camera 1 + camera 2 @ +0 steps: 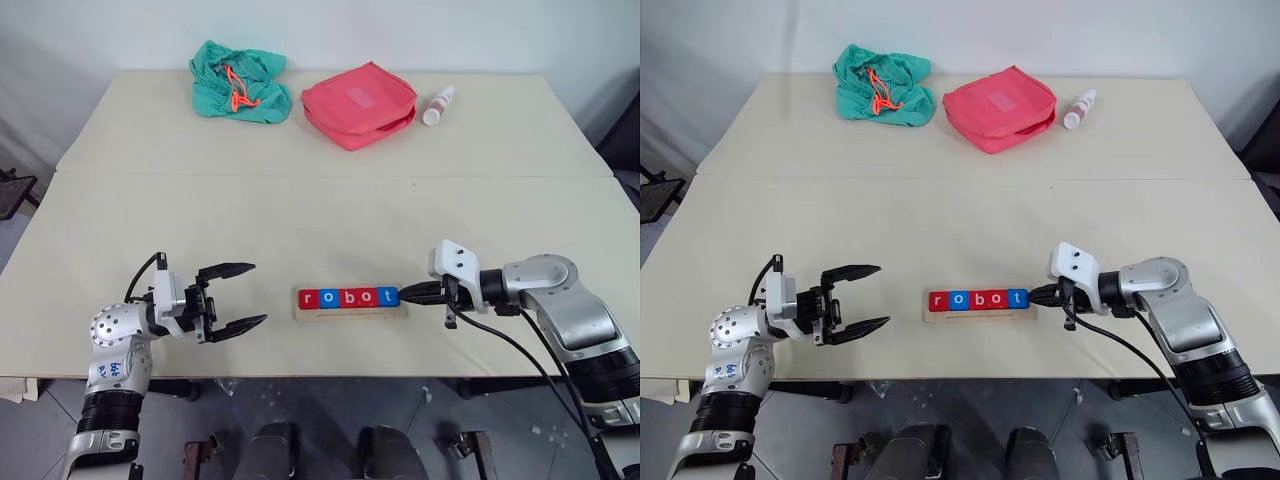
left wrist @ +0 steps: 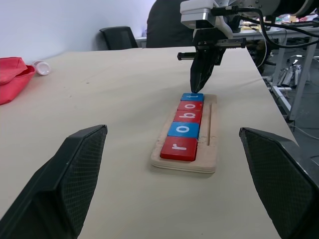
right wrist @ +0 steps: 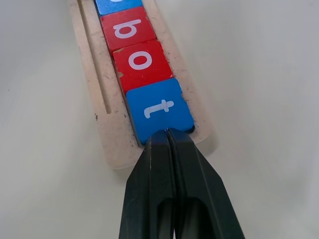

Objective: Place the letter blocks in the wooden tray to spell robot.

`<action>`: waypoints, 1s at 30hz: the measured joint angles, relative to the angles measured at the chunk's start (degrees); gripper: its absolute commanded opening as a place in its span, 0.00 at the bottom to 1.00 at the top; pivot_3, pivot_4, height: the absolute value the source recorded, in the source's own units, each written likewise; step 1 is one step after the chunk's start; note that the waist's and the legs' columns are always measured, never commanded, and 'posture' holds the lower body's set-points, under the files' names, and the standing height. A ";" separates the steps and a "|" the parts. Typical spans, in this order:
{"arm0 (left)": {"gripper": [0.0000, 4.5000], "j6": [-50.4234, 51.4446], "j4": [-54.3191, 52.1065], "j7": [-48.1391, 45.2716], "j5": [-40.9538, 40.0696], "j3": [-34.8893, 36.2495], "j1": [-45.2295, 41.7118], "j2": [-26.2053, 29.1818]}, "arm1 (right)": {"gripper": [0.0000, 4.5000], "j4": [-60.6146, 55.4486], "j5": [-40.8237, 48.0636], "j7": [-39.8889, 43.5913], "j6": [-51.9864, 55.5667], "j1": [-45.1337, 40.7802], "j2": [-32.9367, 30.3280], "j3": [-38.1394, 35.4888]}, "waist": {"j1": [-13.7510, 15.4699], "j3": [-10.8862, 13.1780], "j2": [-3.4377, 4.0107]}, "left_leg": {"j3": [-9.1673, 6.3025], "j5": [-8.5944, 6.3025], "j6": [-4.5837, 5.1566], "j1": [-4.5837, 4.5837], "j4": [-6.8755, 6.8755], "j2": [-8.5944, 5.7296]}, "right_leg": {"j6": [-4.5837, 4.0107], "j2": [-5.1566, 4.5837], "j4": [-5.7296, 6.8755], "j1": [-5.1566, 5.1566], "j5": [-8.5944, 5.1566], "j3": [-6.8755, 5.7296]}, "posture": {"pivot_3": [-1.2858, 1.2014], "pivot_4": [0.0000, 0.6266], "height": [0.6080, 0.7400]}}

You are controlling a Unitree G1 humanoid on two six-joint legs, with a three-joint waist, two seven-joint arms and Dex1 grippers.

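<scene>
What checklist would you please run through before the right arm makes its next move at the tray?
1. All five letter blocks lie in the wooden tray: ok.
2. The row reads r, o, b, o, t from the robot's left: ok.
3. Right gripper is shut and holds nothing, its tips at the outer edge of the t block: ok.
4. The t block sits flush against its neighbour: ok, no gap shows in the right wrist view.
5. Left gripper is open, holds nothing and stands apart from the tray: ok.
6. Whether the tips press on the t block: cannot tell.
</scene>
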 measured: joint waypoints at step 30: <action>1.00 7.98 -0.10 4.55 -3.58 6.89 -1.35 4.76 | 0.99 39.53 28.96 20.81 -44.04 1.59 -8.35 -8.39 | -0.01 0.01 -0.01 | -0.10 0.00 0.01 0.15 0.03 0.04 | 0.00 -0.01 -0.08 0.31 0.00 -0.21 | 0.52 0.24 1.00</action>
